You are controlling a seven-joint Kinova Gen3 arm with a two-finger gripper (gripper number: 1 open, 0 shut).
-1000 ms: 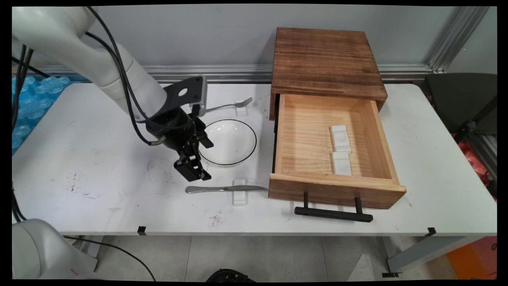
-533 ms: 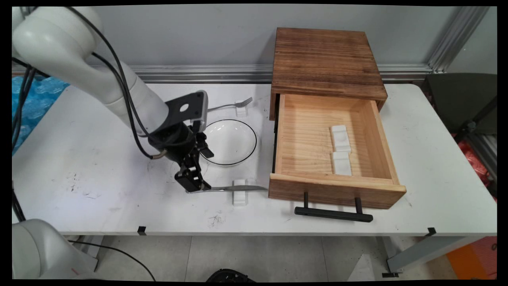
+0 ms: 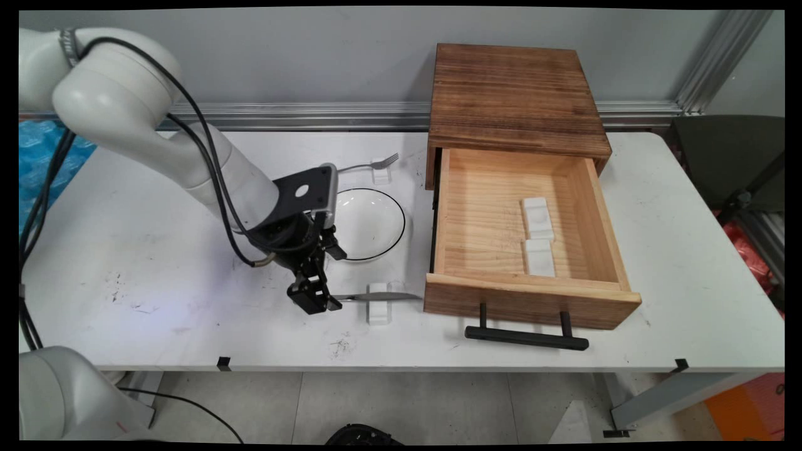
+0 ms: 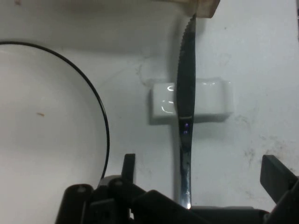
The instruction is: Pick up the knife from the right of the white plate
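A knife [image 3: 376, 296] lies flat on the white surface [image 3: 156, 250], its blade across a small white rest [image 3: 378, 303], tip toward the drawer [image 3: 526, 244] at 3 o'clock. The end effector [image 3: 315, 300] has come down over the handle end since a second ago; its fingers [image 4: 275, 179] stand open on either side of the handle, not gripping. A black-rimmed plate [image 3: 369, 222] sits at 12 o'clock from the knife. Beyond the plate, a fork [image 3: 366, 166] lies on another rest. Two white rests [image 3: 539, 235] lie inside the open drawer.
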